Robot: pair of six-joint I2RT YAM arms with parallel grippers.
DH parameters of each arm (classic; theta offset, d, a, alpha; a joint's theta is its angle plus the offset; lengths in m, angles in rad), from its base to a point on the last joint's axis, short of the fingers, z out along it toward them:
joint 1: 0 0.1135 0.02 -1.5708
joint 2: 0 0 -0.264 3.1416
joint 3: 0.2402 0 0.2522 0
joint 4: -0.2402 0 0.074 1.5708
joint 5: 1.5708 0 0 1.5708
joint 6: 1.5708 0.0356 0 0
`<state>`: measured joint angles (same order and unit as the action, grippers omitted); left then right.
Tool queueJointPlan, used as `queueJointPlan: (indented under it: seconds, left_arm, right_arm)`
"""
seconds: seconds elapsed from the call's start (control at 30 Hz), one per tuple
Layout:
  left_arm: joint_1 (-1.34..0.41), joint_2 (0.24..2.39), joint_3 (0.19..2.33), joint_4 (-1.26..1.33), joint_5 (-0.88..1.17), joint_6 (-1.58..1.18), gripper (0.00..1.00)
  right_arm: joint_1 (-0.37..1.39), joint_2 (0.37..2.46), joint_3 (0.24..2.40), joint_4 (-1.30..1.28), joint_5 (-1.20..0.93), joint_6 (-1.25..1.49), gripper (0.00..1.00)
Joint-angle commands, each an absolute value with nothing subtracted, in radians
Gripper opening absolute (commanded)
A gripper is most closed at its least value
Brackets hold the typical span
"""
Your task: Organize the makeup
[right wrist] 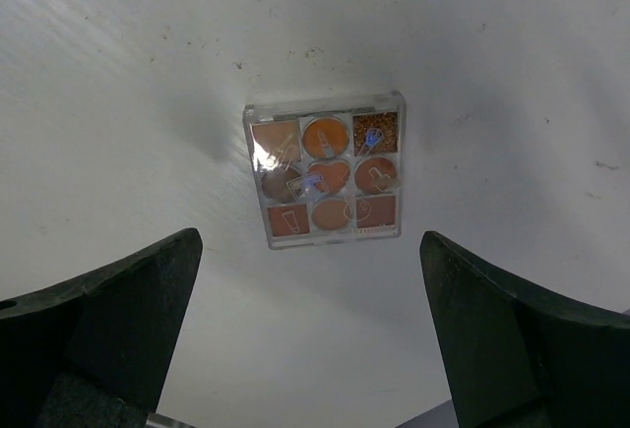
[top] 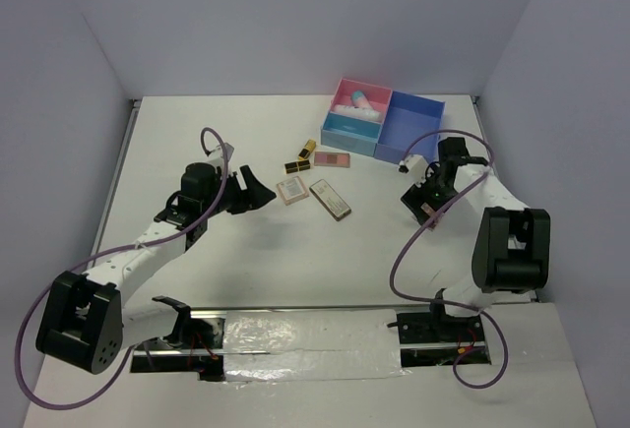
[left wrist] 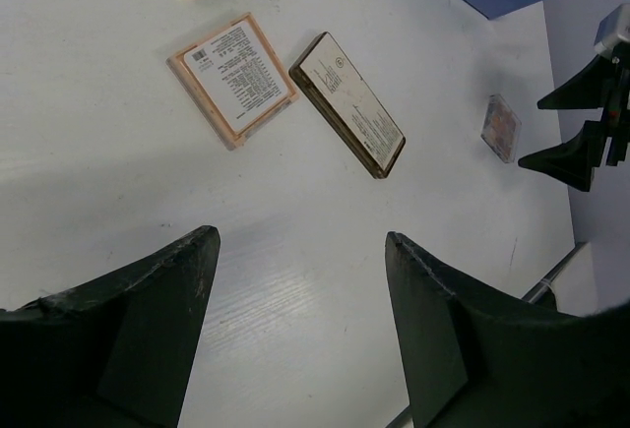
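Right end effector (right wrist: 307,241): jaws wide apart, holding nothing, hovering over the nine-pan palette (right wrist: 325,174).
Nine-pan palette: flat on the tabletop (right wrist: 118,64), face up, clear lid.
Left end effector (left wrist: 300,239): jaws wide apart, empty, above bare tabletop.
Pink palette (left wrist: 233,79): label up, just beyond the left fingers.
Brown palette (left wrist: 350,103): beside the pink one, corners close.
Far lipstick (top: 307,149), near lipstick (top: 297,165): black-and-gold, next to the rosy palette (top: 332,159).
Box (top: 413,125): far side, right of centre.
Tubes (top: 359,103): in the box's pink compartment.
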<state>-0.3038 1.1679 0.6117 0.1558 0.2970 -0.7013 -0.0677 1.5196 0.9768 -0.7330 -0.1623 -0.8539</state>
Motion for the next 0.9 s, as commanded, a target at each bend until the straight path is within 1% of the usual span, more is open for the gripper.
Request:
queueJointPlan:
  seconds: [0.0,0.3,0.67,0.73,0.83,0.87]
  left_arm:
    - [-0.301,1.143,0.641,0.166,0.311,-0.660,0.81]
    - [-0.299,1.169,0.634,0.181,0.319,-0.660,0.81]
    - [-0.296,1.200,0.647,0.184,0.316,-0.652,0.81]
    - [-0.296,1.207,0.649,0.184,0.316,-0.652,0.81]
    - [-0.295,1.215,0.652,0.187,0.318,-0.653,0.81]
    - [-0.293,1.218,0.653,0.189,0.319,-0.653,0.81]
  right_arm:
    - [-0.083,1.543,1.035,-0.738,-0.192,-0.923,1.00]
    - [-0.087,1.660,1.081,-0.738,-0.202,-0.913,0.99]
    - [-0.087,1.741,1.098,-0.739,-0.216,-0.903,0.98]
    - [-0.087,1.753,1.101,-0.742,-0.221,-0.905,0.96]
    - [-0.089,1.769,1.109,-0.756,-0.227,-0.910,0.92]
    - [-0.089,1.781,1.114,-0.761,-0.230,-0.911,0.88]
